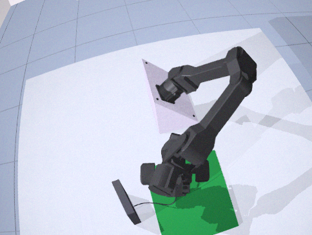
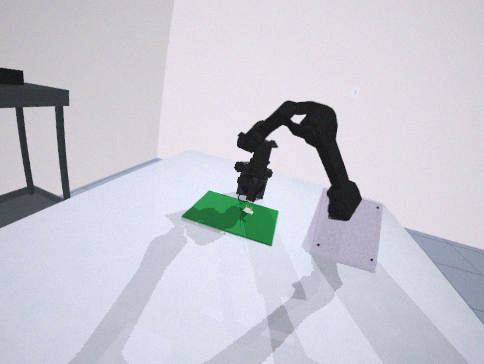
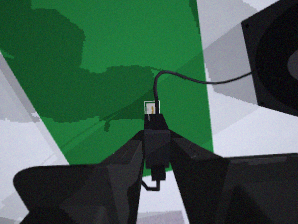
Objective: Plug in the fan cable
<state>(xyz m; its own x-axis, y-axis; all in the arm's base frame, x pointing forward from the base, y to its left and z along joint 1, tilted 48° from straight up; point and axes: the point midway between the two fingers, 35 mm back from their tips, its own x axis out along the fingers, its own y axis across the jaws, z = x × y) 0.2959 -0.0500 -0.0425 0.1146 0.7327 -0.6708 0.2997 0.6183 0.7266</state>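
Note:
My gripper (image 3: 154, 133) (image 2: 250, 193) is shut on the cable's plug. The black plug (image 3: 157, 150) sits between the fingertips in the wrist view, its far end close to the header in that picture. The white four-pin header (image 3: 149, 106) (image 2: 248, 211) stands on the green board (image 3: 135, 30) (image 2: 260, 231) (image 1: 171, 223), with gold pins partly showing. In the exterior view, the gripper hangs above the header with a gap between. The thin black cable (image 3: 200, 81) (image 1: 151, 203) curves from the plug to the fan. The arm hides the header in the top view.
The black fan (image 1: 126, 201) (image 3: 272, 60) stands on the table beside the board, joined to the cable. The arm's base is on a pale pink slab (image 1: 167, 119) (image 2: 350, 245) behind the board. A dark side table (image 2: 35, 96) stands far off at the left in the exterior view.

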